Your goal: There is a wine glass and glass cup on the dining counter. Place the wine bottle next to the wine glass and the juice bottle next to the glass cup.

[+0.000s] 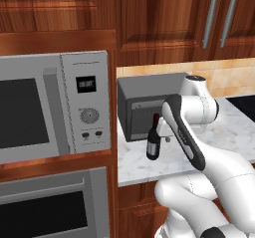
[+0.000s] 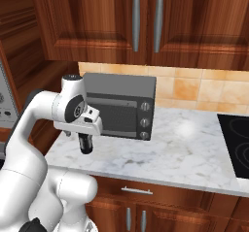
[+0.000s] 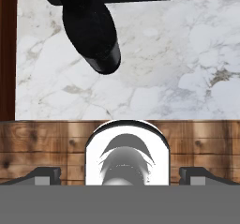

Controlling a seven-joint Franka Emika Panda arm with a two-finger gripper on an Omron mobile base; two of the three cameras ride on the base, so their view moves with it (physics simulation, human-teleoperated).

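Standing near the marble counter (image 1: pixel 149 163) front edge, wine bottle (image 1: pixel 153 143) upright.

My left base camera: wine bottle (image 1: pixel 153 143) upright in front of the grey toaster oven (image 1: pixel 144 105), its base on the marble counter (image 1: pixel 149 165). My arm's forearm bends across beside the bottle's neck; the gripper itself is hidden behind the arm, so I cannot tell its state. Built-in microwave (image 1: pixel 52 105) at left, oven below. Dark cooktop (image 1: pixel 244 105) at right edge.
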